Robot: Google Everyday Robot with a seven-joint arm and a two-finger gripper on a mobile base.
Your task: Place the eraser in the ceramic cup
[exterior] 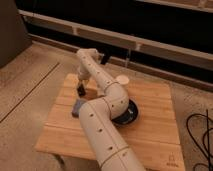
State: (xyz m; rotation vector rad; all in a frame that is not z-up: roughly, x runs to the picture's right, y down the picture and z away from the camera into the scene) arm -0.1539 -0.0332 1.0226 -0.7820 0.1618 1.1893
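Note:
My gripper hangs at the end of the white arm, pointing down over the left rear part of the wooden table. Its dark tip sits just above the tabletop and it is shut. The eraser does not show as a separate thing; I cannot tell whether it is inside the dark tip. The ceramic cup, small and cream-white, stands upright at the back middle of the table, to the right of the gripper and partly behind the arm.
A blue-grey block lies just in front of the gripper. A wide dark bowl sits mid-table, half hidden by the arm. Black cables lie on the floor to the right. A dark wall with rails runs behind.

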